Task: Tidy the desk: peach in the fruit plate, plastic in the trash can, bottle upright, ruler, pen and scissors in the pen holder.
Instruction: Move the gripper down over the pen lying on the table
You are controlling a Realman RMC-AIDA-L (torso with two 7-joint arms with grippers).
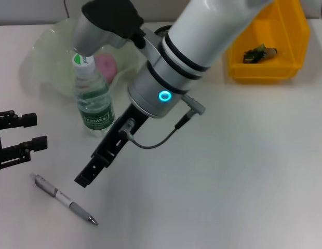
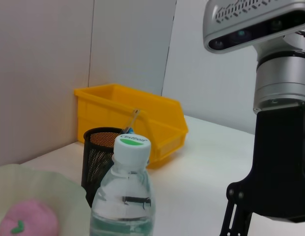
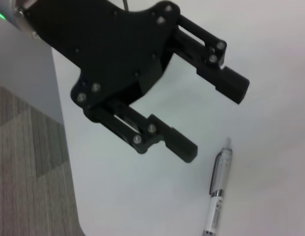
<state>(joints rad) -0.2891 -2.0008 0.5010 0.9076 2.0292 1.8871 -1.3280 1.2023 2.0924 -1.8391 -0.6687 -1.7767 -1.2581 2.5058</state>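
Peach (image 1: 106,66) in fruit plate (image 1: 49,52) — plastic (image 1: 258,53) in trash can (image 1: 293,49).

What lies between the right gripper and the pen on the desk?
Nothing: in the head view only bare desk separates the right gripper from the pen.
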